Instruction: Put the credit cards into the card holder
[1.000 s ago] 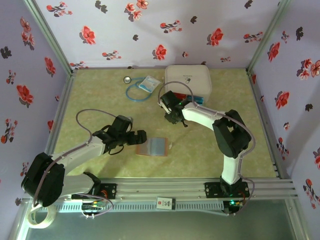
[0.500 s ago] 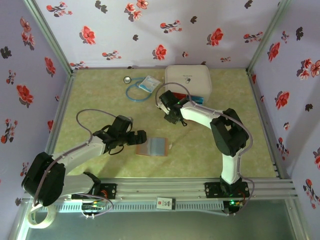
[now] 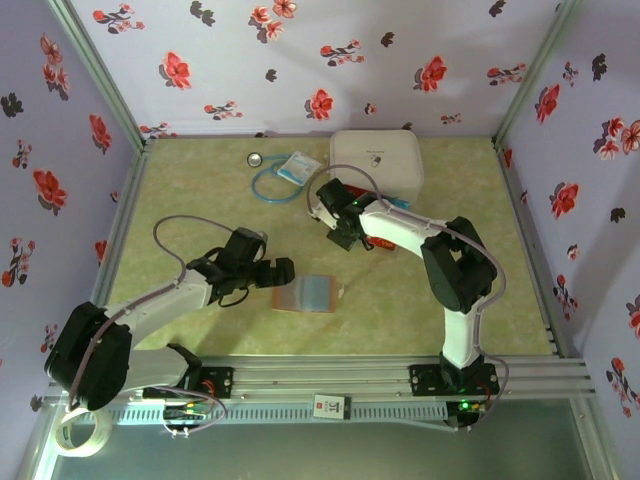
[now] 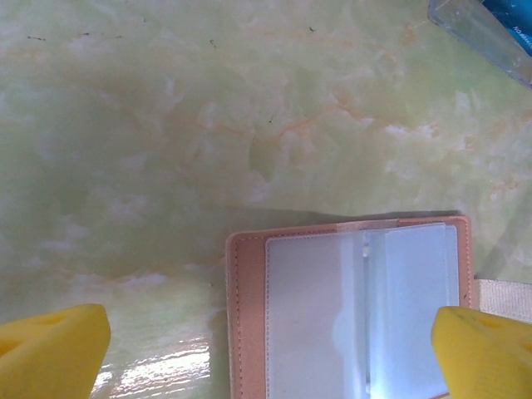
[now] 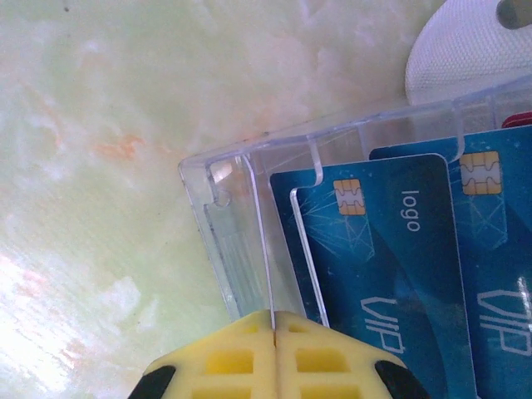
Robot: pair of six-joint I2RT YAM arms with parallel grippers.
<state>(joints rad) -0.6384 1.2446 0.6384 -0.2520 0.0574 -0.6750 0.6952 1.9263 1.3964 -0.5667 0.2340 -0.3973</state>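
Right gripper [image 5: 274, 349] turned slightly, closed tight at clear tray [image 5: 224, 224] of blue cards [image 5: 391, 274]; left gripper [image 4: 268, 349] held spread wide over wallet [image 4: 349, 307].

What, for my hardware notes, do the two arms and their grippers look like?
Both arms are white links with black joints. A thin grey cable loops off the left arm, another off the right arm. The left gripper and right gripper carry yellow fingers, the right's moulded with square recesses.

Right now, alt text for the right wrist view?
Two blue cards printed VIP lie in a clear tray on a green marbled table; shut yellow jaws meet at the bottom edge, over the tray. A white case shows top right.
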